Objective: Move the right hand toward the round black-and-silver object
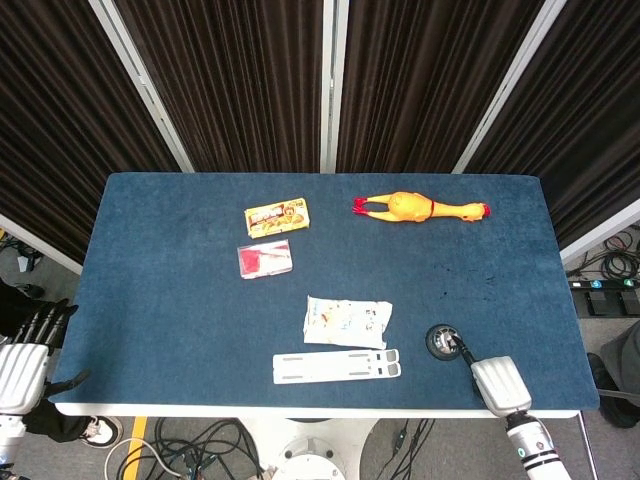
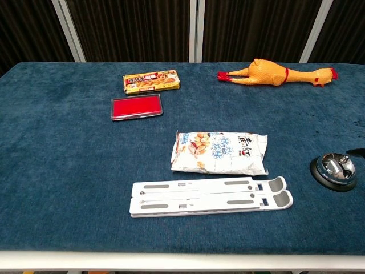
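Observation:
The round black-and-silver object (image 1: 441, 340) lies on the blue table near its front right corner, and it also shows at the right edge of the chest view (image 2: 333, 170). My right hand (image 1: 497, 384) is just in front of it and to the right at the table's front edge. Its dark fingers (image 1: 462, 351) stretch out to the object's rim, and one fingertip (image 2: 347, 165) shows over the object. The hand holds nothing. My left hand (image 1: 24, 362) hangs off the table's left front corner with its fingers apart and empty.
A white folding stand (image 1: 337, 366) lies along the front edge, with a snack bag (image 1: 347, 322) just behind it. Further back are a red flat case (image 1: 265, 259), a yellow snack box (image 1: 277, 216) and a rubber chicken (image 1: 420, 207).

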`<action>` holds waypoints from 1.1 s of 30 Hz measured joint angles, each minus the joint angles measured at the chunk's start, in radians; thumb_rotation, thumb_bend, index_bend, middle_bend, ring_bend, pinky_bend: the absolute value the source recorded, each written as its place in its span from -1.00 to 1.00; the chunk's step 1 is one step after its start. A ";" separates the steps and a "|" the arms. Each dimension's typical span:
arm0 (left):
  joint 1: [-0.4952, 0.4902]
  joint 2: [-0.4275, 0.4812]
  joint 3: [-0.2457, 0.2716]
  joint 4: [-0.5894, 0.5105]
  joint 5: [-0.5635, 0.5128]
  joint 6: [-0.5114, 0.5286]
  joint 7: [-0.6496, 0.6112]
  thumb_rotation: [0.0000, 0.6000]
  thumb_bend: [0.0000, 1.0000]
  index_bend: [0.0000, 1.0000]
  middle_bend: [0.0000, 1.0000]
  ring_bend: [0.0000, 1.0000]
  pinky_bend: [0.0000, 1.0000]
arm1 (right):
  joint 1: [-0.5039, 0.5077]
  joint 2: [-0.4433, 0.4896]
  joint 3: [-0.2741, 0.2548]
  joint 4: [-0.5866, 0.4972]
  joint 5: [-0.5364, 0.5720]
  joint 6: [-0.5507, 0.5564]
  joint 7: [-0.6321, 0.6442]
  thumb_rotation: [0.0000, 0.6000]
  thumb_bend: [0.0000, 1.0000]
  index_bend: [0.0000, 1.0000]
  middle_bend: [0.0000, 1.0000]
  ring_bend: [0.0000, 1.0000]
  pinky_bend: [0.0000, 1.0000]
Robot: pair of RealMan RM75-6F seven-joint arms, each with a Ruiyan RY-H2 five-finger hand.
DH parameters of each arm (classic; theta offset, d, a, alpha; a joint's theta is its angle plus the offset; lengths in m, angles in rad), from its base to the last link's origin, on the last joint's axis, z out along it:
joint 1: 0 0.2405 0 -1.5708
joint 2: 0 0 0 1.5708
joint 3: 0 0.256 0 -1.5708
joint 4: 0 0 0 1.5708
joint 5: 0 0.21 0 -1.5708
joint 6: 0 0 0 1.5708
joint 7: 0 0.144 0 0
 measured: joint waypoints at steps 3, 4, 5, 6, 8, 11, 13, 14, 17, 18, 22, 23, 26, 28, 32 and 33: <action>0.000 0.000 0.000 -0.001 -0.001 0.000 0.001 1.00 -0.77 -0.78 -0.94 -1.00 -0.72 | 0.000 0.004 -0.001 -0.002 -0.004 0.002 0.001 1.00 1.00 -1.00 0.84 0.70 0.43; 0.001 0.001 0.000 -0.001 -0.002 0.000 0.001 1.00 -0.77 -0.78 -0.94 -1.00 -0.72 | 0.000 0.004 -0.002 -0.002 0.000 -0.006 -0.001 1.00 1.00 -1.00 0.84 0.70 0.43; 0.001 0.001 -0.001 -0.001 -0.002 0.001 0.000 1.00 -0.77 -0.78 -0.94 -1.00 -0.72 | 0.001 0.003 -0.003 -0.001 0.008 -0.020 -0.004 1.00 1.00 -1.00 0.84 0.70 0.43; 0.002 0.001 -0.001 -0.001 -0.003 0.001 0.000 1.00 -0.77 -0.78 -0.94 -1.00 -0.72 | 0.002 0.003 -0.005 -0.001 0.015 -0.031 -0.008 1.00 1.00 -1.00 0.84 0.70 0.43; 0.003 -0.002 -0.002 0.002 -0.005 0.002 -0.002 1.00 -0.77 -0.78 -0.94 -1.00 -0.72 | 0.005 0.002 -0.007 -0.002 0.032 -0.054 -0.021 1.00 1.00 -1.00 0.84 0.70 0.43; 0.003 -0.001 -0.001 0.002 -0.006 0.001 -0.006 1.00 -0.77 -0.78 -0.94 -1.00 -0.72 | 0.007 0.005 -0.006 -0.012 0.041 -0.056 -0.031 1.00 1.00 -1.00 0.84 0.70 0.43; 0.003 -0.001 -0.001 0.005 -0.005 0.001 -0.009 1.00 -0.77 -0.78 -0.94 -1.00 -0.72 | 0.006 0.008 -0.003 -0.019 0.038 -0.045 -0.032 1.00 1.00 -1.00 0.84 0.70 0.43; 0.003 -0.001 -0.002 0.005 -0.004 0.002 -0.010 1.00 -0.77 -0.78 -0.94 -1.00 -0.72 | 0.005 0.010 -0.001 -0.023 0.033 -0.033 -0.031 1.00 1.00 -1.00 0.84 0.70 0.43; 0.003 0.000 -0.002 0.005 -0.001 0.005 -0.011 1.00 -0.77 -0.78 -0.94 -1.00 -0.72 | 0.001 0.015 0.003 -0.032 0.014 0.002 -0.022 1.00 1.00 -1.00 0.84 0.70 0.43; 0.003 0.000 -0.002 0.004 -0.001 0.006 -0.011 1.00 -0.77 -0.78 -0.94 -1.00 -0.72 | 0.000 0.017 0.004 -0.033 0.008 0.009 -0.020 1.00 1.00 -1.00 0.84 0.70 0.43; 0.005 -0.001 -0.003 0.003 -0.003 0.008 -0.011 1.00 -0.77 -0.78 -0.94 -1.00 -0.72 | 0.004 0.018 0.002 -0.032 0.017 -0.012 -0.029 1.00 1.00 -1.00 0.84 0.70 0.43; 0.005 -0.001 -0.003 0.003 -0.004 0.008 -0.011 1.00 -0.77 -0.78 -0.94 -1.00 -0.72 | 0.006 0.017 0.001 -0.031 0.026 -0.028 -0.037 1.00 1.00 -1.00 0.84 0.70 0.43; 0.006 0.000 -0.004 0.004 -0.006 0.008 -0.012 1.00 -0.77 -0.78 -0.94 -1.00 -0.72 | 0.011 0.009 -0.004 -0.025 0.051 -0.064 -0.056 1.00 1.00 -1.00 0.84 0.70 0.43; 0.006 0.002 -0.004 0.004 -0.006 0.008 -0.013 1.00 -0.77 -0.78 -0.94 -1.00 -0.72 | 0.012 0.003 -0.006 -0.022 0.061 -0.072 -0.064 1.00 1.00 -1.00 0.84 0.70 0.43; 0.005 0.002 -0.004 0.005 -0.004 0.009 -0.015 1.00 -0.77 -0.78 -0.94 -1.00 -0.72 | 0.010 0.008 -0.002 -0.030 0.054 -0.052 -0.057 1.00 1.00 -1.00 0.84 0.70 0.43; 0.005 0.002 -0.004 0.005 -0.004 0.008 -0.015 1.00 -0.77 -0.78 -0.94 -1.00 -0.72 | 0.010 0.011 0.000 -0.033 0.050 -0.042 -0.053 1.00 1.00 -1.00 0.84 0.70 0.43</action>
